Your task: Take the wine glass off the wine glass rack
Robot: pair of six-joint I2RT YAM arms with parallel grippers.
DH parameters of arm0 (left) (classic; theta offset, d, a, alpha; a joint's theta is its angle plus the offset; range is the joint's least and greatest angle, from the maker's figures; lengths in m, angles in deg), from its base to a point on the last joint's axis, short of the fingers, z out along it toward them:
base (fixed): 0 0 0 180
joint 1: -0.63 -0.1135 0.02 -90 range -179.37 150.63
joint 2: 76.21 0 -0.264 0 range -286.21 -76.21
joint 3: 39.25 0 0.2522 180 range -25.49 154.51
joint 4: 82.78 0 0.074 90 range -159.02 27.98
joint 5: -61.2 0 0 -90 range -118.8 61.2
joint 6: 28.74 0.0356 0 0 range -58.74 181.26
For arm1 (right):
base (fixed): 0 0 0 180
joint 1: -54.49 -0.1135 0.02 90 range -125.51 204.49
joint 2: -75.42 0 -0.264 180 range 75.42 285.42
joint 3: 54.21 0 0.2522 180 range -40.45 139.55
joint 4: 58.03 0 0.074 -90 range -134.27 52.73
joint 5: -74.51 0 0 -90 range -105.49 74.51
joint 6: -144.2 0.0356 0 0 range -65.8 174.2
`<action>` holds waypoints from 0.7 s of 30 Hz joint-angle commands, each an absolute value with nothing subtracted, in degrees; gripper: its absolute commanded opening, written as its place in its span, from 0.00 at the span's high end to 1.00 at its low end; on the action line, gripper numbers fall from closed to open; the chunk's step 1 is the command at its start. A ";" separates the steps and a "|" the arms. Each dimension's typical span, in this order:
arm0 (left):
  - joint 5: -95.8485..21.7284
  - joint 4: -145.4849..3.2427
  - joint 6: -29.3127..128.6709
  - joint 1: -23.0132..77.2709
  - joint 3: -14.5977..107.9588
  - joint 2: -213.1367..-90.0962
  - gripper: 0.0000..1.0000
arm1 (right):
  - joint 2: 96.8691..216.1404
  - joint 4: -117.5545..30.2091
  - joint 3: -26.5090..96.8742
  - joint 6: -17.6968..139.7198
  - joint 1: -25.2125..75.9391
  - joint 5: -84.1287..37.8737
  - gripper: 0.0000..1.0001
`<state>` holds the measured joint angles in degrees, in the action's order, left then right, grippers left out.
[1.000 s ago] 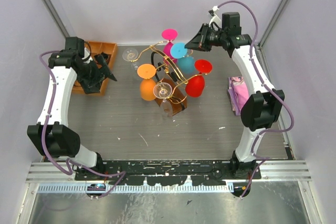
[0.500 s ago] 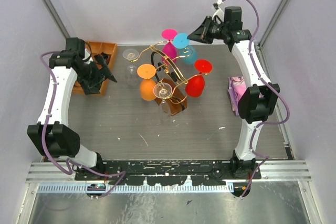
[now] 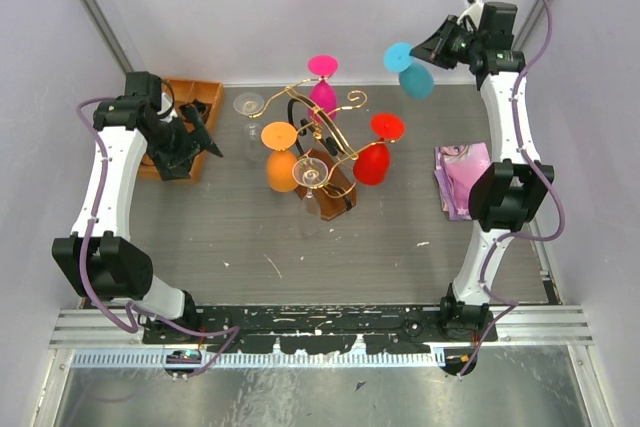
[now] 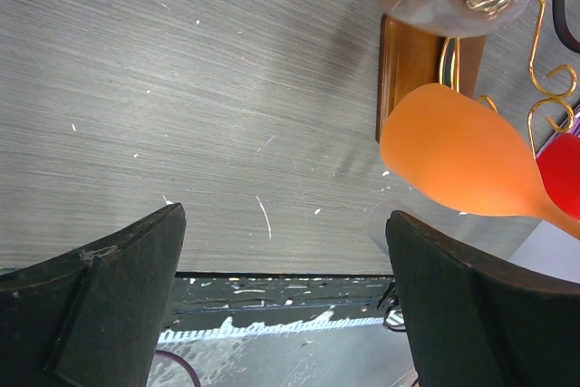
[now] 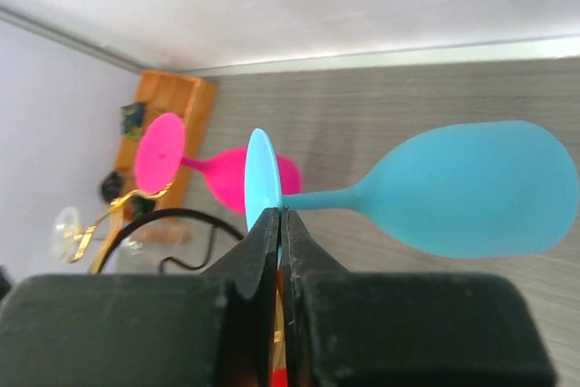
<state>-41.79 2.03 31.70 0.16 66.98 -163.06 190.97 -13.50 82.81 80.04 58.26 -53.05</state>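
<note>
On the near half of the bench (image 3: 250, 247), nothing of the task is being handled. Further in, at the middle, the wine glass rack (image 3: 338, 139) is being left standing on its dark wooden base, and several glasses are being carried on its gold hooks: an orange glass (image 3: 281, 163) and a clear glass (image 3: 310, 175) on the near side, a red glass (image 3: 372, 161) to the right, and a pink glass (image 3: 322, 88) at the far side. To the left of the rack, beside the wooden tray (image 3: 172, 90), the left gripper (image 3: 203, 133) is being held idle with its fingers wide apart and nothing between them, as the left wrist view is showing.

At the far right, the blue wine glass (image 3: 416, 80) is being held in the air, well apart from the rack and clear of every hook. It is being pinched by the thin disc of its foot in the right gripper (image 5: 279, 224), whose fingers are being pressed together on that disc, with the stem and bowl hanging down below it.

The removal itself is therefore being judged as done for this glass. What is being left, by this reading, is only a set-down on the bench and a release.
</note>
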 commanded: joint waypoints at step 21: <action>-41.66 3.44 33.71 0.03 66.84 -165.90 0.01 | 207.50 -9.78 93.56 44.39 49.14 21.31 0.99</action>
